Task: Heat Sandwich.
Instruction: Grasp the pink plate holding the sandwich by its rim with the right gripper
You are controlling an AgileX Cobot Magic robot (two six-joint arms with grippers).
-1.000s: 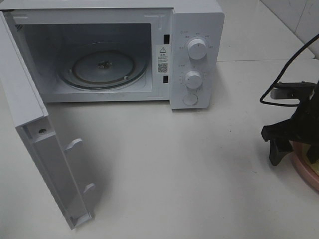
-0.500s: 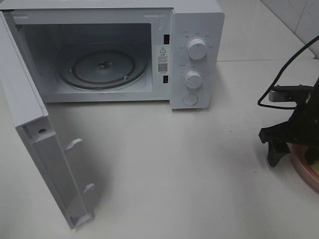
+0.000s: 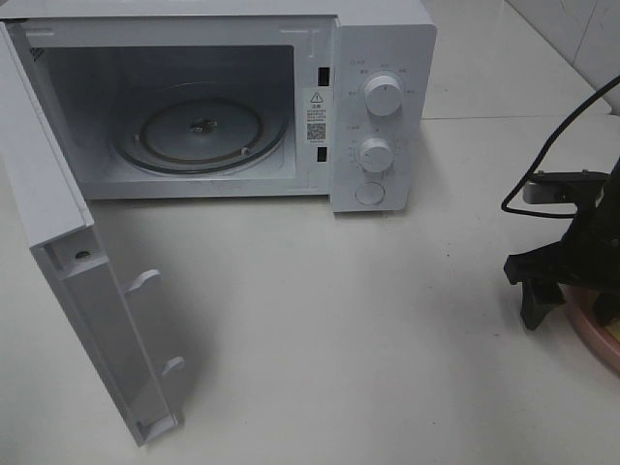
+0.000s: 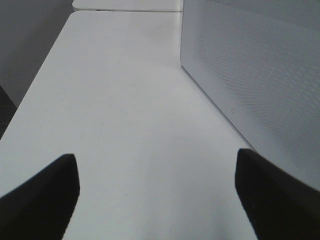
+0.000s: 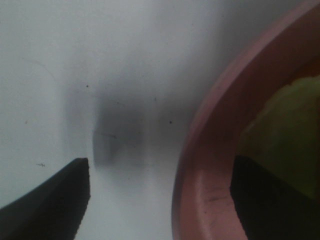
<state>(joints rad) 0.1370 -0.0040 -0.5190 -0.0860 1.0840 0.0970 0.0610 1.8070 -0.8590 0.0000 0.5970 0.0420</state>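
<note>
The sandwich shows only as a patch of green lettuce (image 5: 285, 120) on the round pink plate (image 5: 210, 150), which sits at the far right edge of the table (image 3: 593, 334). My right gripper (image 3: 573, 305) is open and straddles the plate's left rim. One finger (image 5: 50, 200) is outside over the table and the other (image 5: 270, 200) is over the plate's inside. My left gripper (image 4: 157, 200) is open with nothing between its fingers, low over bare table beside a white dotted microwave panel (image 4: 260, 75). It is outside the exterior high view.
The white microwave (image 3: 383, 107) stands at the back, its door (image 3: 68, 252) swung wide open to the left. A glass turntable (image 3: 203, 131) lies inside. A black cable (image 3: 552, 145) loops above the right arm.
My right gripper has shifted slightly lower over the plate's rim, still open. The left gripper and the microwave have not moved.
</note>
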